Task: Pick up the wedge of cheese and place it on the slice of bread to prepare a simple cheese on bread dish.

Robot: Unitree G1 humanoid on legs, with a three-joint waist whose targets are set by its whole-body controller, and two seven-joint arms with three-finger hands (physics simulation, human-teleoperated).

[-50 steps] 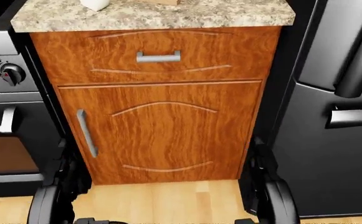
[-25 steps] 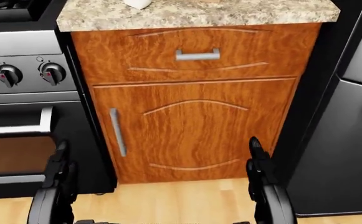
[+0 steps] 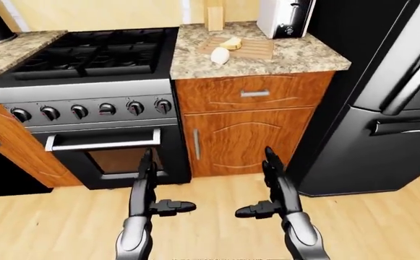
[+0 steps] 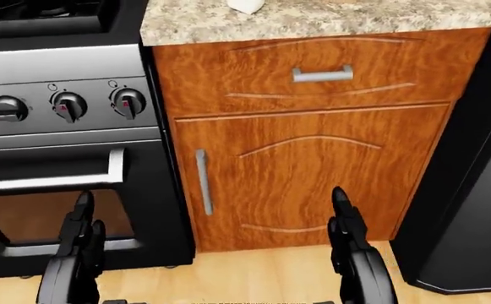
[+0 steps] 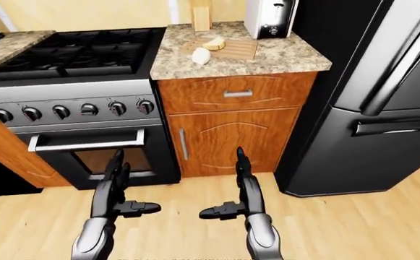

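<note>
A yellow wedge of cheese [image 3: 231,43] lies on a wooden cutting board [image 3: 251,50] on the granite counter [image 3: 296,57], top middle of the left-eye view. A pale rounded slice of bread [image 3: 219,55] lies at the board's left edge, just beside the cheese; its bottom edge shows at the top of the head view [image 4: 245,5]. My left hand [image 3: 152,184] and right hand [image 3: 271,184] are both open and empty, fingers stretched up, low before the oven and cabinet, far below the counter top.
A black gas stove [image 3: 87,54] with knobs and an oven handle [image 3: 104,143] stands left of the counter. A black fridge [image 3: 383,97] stands at the right. A white toaster [image 3: 286,16] and a wooden block [image 3: 214,16] stand beyond the board. A wooden cabinet door [image 3: 245,138] is below.
The whole head view has shifted: cabinet and stove slid right in the picture, so the camera moved left. Both hands show at about the same height in the view, still open.
</note>
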